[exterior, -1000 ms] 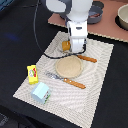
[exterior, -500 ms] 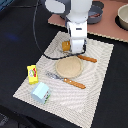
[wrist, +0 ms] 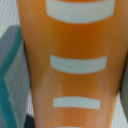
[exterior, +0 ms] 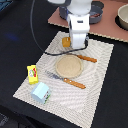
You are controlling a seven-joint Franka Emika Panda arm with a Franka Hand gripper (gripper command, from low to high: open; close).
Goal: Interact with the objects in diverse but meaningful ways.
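Hovering low over the mat's far edge, the claw [exterior: 75,44] sits directly above the loaf [wrist: 75,60], whose long axis runs straight between the fingers; they grip it. The plate [exterior: 68,65], just beside the claw, lies bare. The pot [exterior: 95,12] stands well beyond; its contents are unseen.

Arm and gripper [exterior: 75,44] shifted very slightly between the earlier exterior frames and now, rising with the orange ridged bread loaf [exterior: 66,42] between the fingers. No displacement seen in any other object on the mat.
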